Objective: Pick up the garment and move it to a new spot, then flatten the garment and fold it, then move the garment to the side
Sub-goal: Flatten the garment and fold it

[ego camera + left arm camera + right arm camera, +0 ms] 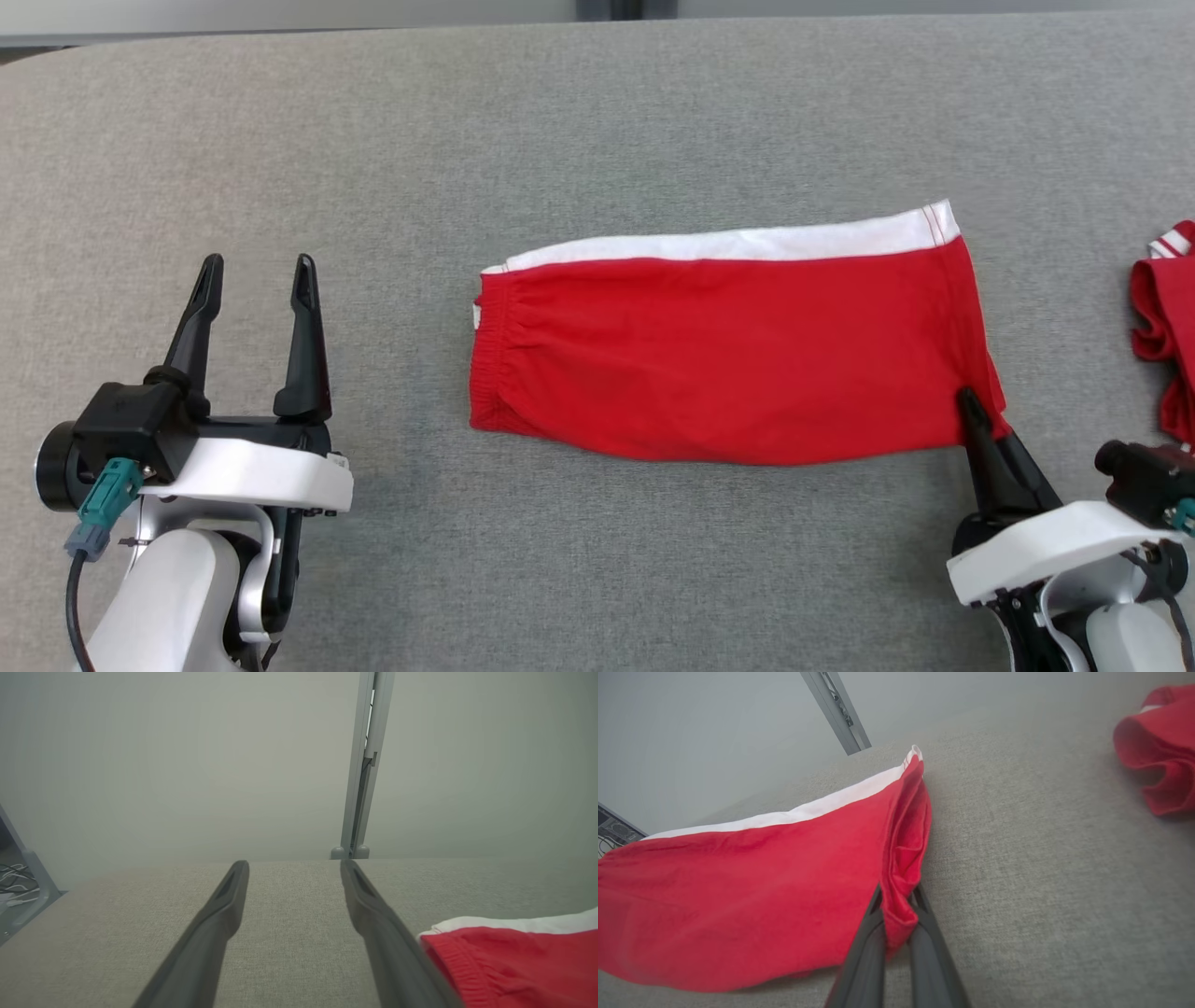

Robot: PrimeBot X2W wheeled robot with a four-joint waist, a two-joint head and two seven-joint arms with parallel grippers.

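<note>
The garment [728,355] lies flat on the table [373,140], already folded once, with its near corner pinched in your right gripper [971,403]. You seem to be mid-fold or starting the move aside, so lift gently to keep the layers together. Your left gripper [254,271] is spread, well left of it. There are two red pieces: a spare [1162,327] lies just right of the right gripper.

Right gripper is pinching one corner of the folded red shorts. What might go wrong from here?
1. The right gripper is shut on only the near right corner of the red shorts; dragging by it may undo or bunch the fold, as the left gripper stands open, clear of the cloth.
2. The pinch takes little hem, so it may slip out.
3. A move rightward may run into the other red garment.
</note>
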